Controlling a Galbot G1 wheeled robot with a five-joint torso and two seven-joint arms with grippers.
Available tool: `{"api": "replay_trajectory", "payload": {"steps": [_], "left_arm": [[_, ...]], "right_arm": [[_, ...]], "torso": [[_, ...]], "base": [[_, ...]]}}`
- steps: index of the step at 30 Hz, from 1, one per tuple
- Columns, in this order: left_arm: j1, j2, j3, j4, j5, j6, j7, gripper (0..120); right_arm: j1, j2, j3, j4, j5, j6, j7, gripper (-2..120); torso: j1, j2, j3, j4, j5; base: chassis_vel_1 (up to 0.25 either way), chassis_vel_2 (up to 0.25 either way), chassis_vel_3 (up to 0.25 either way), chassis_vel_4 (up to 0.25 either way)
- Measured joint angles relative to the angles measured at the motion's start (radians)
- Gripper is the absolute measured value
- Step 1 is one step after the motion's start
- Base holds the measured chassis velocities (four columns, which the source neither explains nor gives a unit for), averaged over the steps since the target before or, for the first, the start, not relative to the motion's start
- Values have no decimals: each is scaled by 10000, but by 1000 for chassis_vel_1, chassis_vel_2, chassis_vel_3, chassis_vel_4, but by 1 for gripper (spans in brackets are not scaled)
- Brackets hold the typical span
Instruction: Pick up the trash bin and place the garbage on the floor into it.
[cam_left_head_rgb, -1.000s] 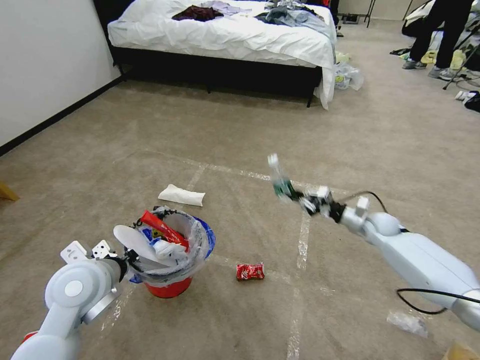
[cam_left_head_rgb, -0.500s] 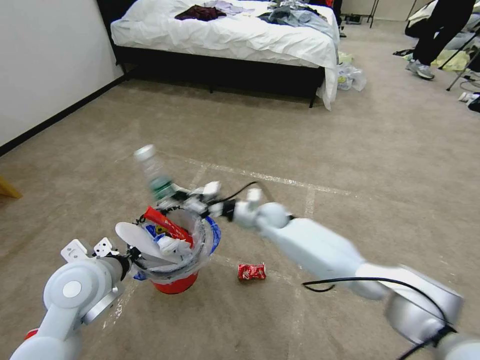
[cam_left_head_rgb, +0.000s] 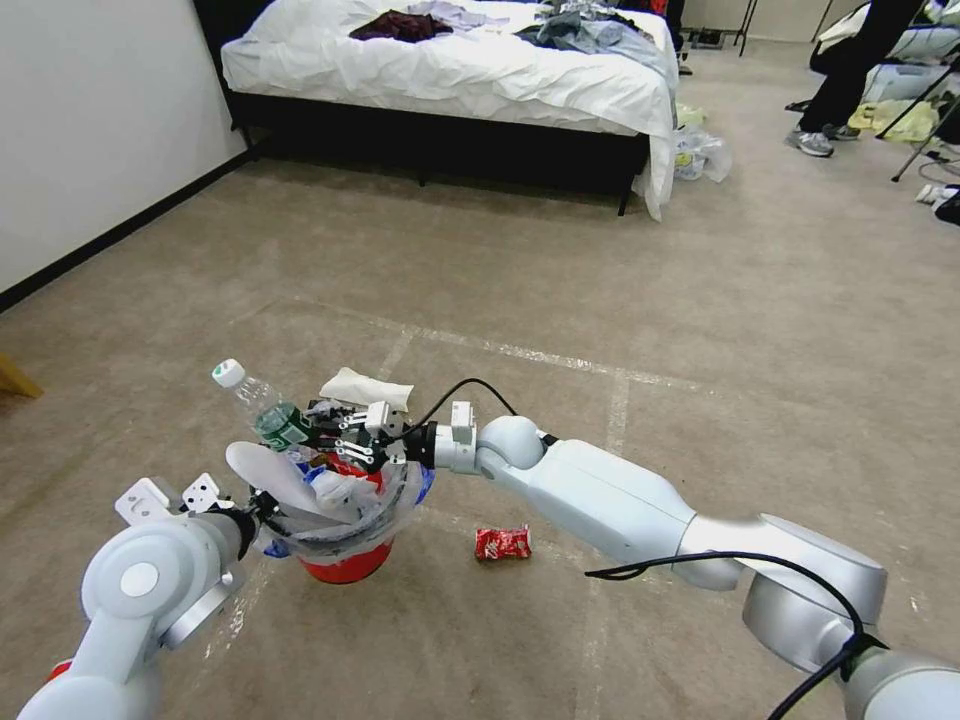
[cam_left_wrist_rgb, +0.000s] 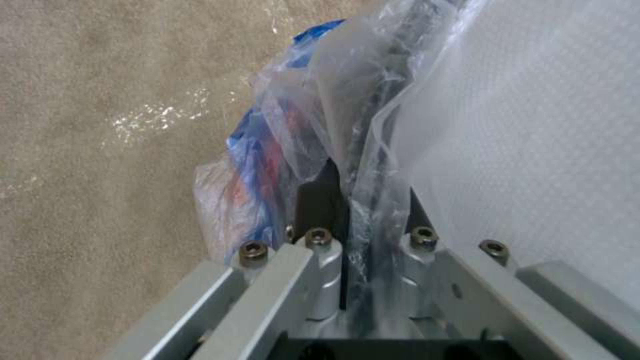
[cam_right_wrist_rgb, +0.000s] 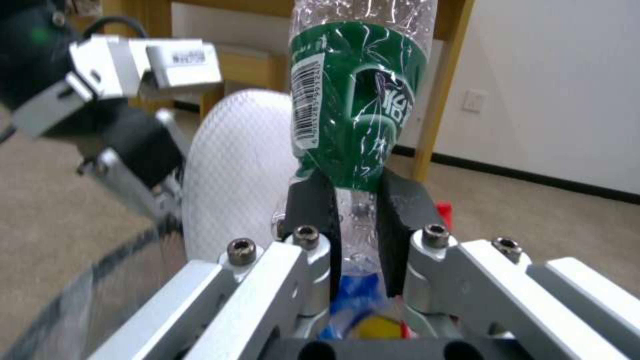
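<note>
Two grippers busy. Left gripper (cam_left_head_rgb: 262, 503) pinches bin (cam_left_head_rgb: 345, 520) bag rim, bin on floor (cam_left_head_rgb: 700, 330). Right gripper (cam_left_head_rgb: 318, 432) squeezes bottle (cam_left_head_rgb: 262, 408) above bin. Bin already stuffed; bottle may bounce out. Wrapper (cam_left_head_rgb: 501, 543), paper (cam_left_head_rgb: 365, 388) lie on floor.

Even, bright indoor light with soft shadows under the bed (cam_left_head_rgb: 440, 150), glare glinting off the tape lines (cam_left_head_rgb: 520, 352), wide-angle bending at the head view's edges, and soft, slightly blurred wrist views.
</note>
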Motion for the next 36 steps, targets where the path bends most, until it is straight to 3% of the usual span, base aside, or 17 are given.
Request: {"api": "replay_trajectory", "payload": {"steps": [11, 16, 20, 22, 29, 31, 36], "left_arm": [[-94, -33, 50, 93, 15, -12, -13, 4], [-143, -44, 69, 133, 23, -13, -13, 4], [-158, -41, 81, 153, 23, -13, -13, 4], [-158, -51, 102, 177, 33, -13, -13, 4], [-189, -61, 151, 189, 61, -12, -14, 4], [-194, -59, 153, 174, 60, -12, -23, 4], [-133, -70, 127, 143, 45, -14, -36, 4]], "right_arm": [[-111, -319, 35, -117, -879, 211, -41, 14], [-22, -374, 29, -254, -1315, 262, -31, 36], [23, -444, -16, -263, -1337, 310, -24, 44], [79, -529, -66, -242, -1333, 347, 70, 57], [278, -546, -195, -227, -1238, 364, 311, 79], [388, -546, -242, -209, -1130, 365, 359, 90], [450, -533, 32, -30, -697, 421, 346, 99]], "torso": [[0, 0, 0, 1, 0], [0, 0, 0, 2, 1], [0, 0, 0, 0, 1], [0, 0, 0, 0, 1], [0, 0, 0, 0, 0], [0, 0, 1, 1, 0], [0, 0, 0, 0, 0]], "base": [[0, 0, 0, 0], [0, 0, 0, 0], [0, 0, 0, 0], [0, 0, 0, 0], [0, 0, 0, 0], [0, 0, 0, 0], [0, 0, 0, 0]]}}
